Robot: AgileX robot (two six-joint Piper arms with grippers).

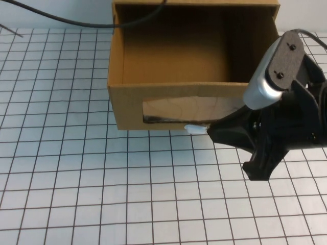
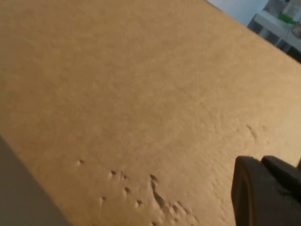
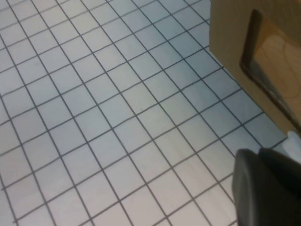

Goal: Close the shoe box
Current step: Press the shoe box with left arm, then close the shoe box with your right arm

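shoe box point(image 1: 173, 102) sat open on gridded table point(image 1: 102, 194), pull tab point(image 1: 194, 129) just beside right pincer point(image 1: 217, 133) tip | right pincer jaw state: cannot tell | left pincer point(image 2: 265, 193) close against plain cardboard, state: cannot tell

The right gripper point(image 1: 217, 133) is hanging low just beside the pull tab point(image 1: 194, 129); the left gripper point(image 2: 268, 193) is sitting against cardboard.
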